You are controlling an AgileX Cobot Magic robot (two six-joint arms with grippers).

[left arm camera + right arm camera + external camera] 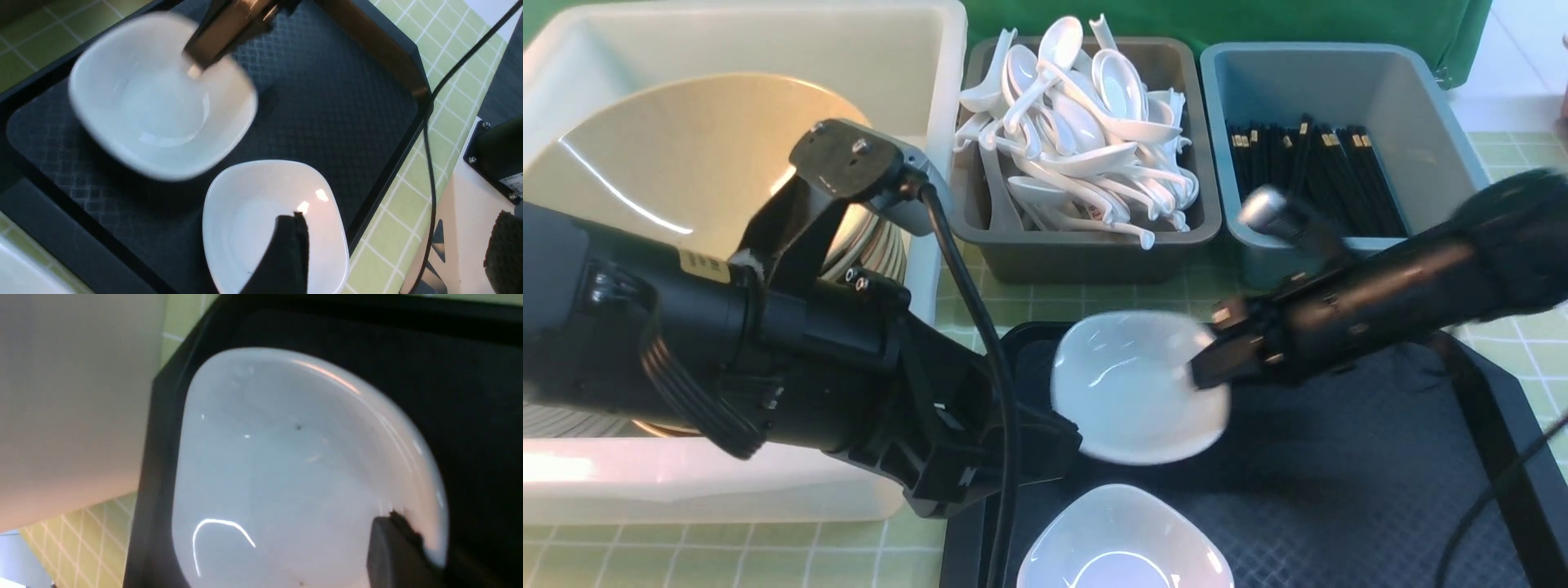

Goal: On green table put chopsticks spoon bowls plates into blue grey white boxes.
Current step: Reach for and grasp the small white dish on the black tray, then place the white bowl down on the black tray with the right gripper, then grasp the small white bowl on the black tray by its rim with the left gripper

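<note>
My right gripper (1207, 366) is shut on the rim of a small white plate (1131, 384) over the black tray; the plate looks blurred and tilted. From the right wrist, one finger (392, 551) lies inside that plate (286, 465). A second white plate (1123, 539) rests on the tray nearer me. My left gripper (394, 253) is open, with one finger (288, 253) over this plate (261, 212) and the other beyond the tray's edge. Tan bowls (686, 155) sit in the white box (915, 49). Spoons (1086, 122) fill the grey box (1086, 253). Chopsticks (1307, 163) lie in the blue box (1339, 73).
The black textured tray (1339, 490) lies on the green table (1078, 306) in front of the boxes. My left arm (768, 351) stretches across the white box's right wall. A black cable (429, 163) runs along the tray's edge.
</note>
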